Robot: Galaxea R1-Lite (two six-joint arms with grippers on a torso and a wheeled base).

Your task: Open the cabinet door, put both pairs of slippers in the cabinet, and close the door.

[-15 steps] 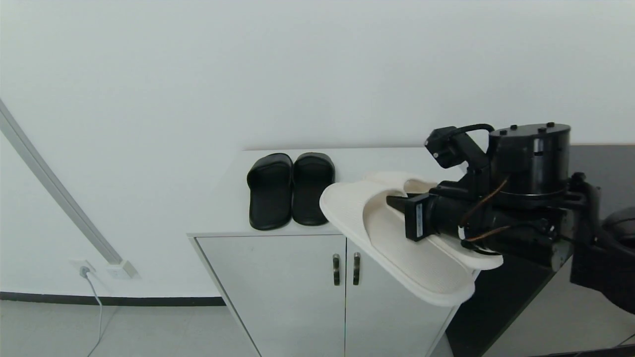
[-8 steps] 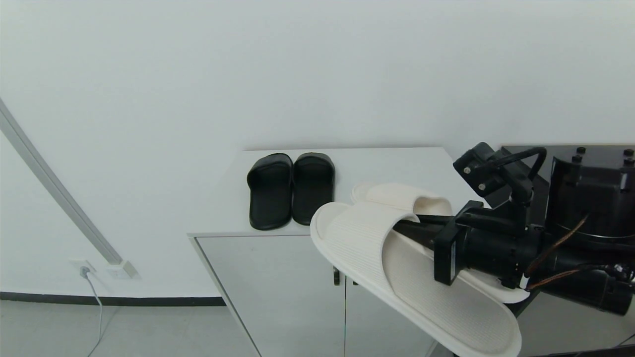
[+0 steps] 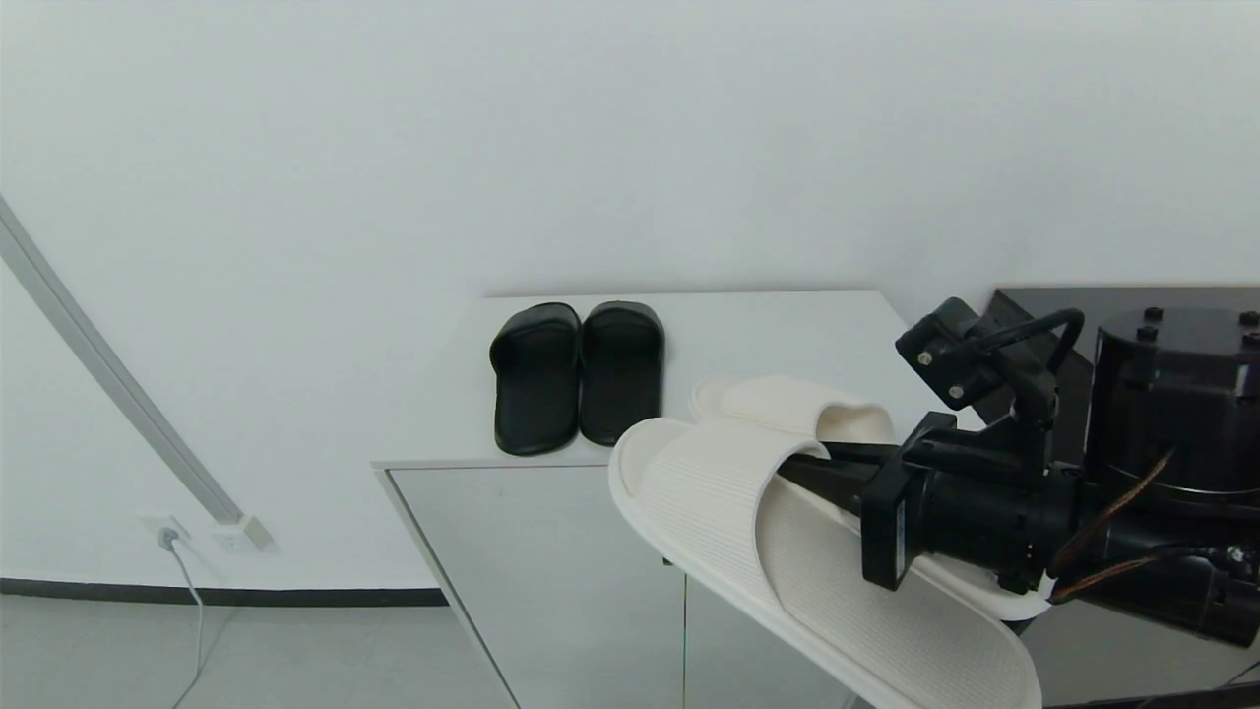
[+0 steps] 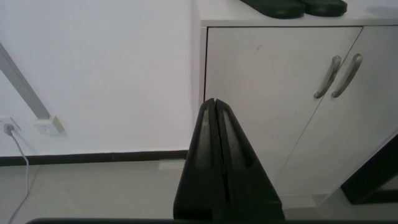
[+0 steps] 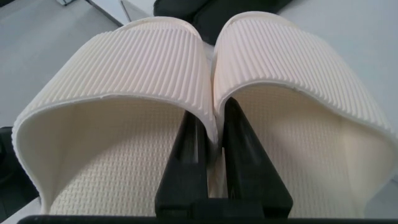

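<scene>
The white cabinet [image 3: 768,330] carries a pair of black slippers [image 3: 539,379] side by side on its top.

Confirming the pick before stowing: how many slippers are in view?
4. Two black slippers sit side by side on the cabinet top. Two white slippers are lifted, pinched together in the right claw. None looks hidden.

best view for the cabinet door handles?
Left wrist view: both handles show side by side on the shut doors. In the head view the white slippers cover them; the right wrist view faces the slippers.
</scene>
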